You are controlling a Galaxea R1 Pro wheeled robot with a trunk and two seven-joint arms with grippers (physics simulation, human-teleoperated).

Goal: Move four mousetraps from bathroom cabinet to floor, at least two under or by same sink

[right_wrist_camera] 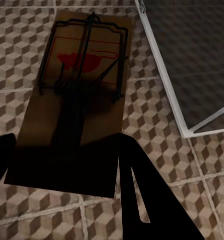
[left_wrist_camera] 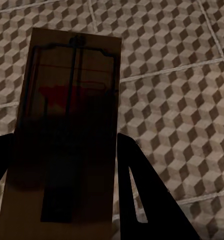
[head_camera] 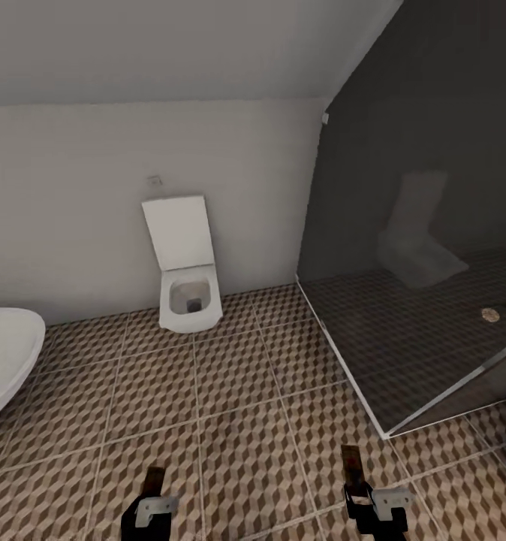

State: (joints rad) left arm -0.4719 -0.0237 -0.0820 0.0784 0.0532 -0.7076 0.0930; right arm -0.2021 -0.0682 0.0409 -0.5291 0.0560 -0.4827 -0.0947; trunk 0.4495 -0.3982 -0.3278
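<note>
Each of my grippers holds one mousetrap low over the bathroom floor, which has brown-and-beige cube tiles. My left gripper is shut on a mousetrap. In the left wrist view this wooden board with its wire bar and red mark sticks out past the left gripper. My right gripper is shut on a second mousetrap. The right wrist view has that trap lying flat between the black fingers of the right gripper. The cabinet and the sink are out of view.
A white toilet with its lid up stands against the far wall. A dark glass shower enclosure with a pale floor frame fills the right side. A rounded white bathtub rim juts in at the left edge.
</note>
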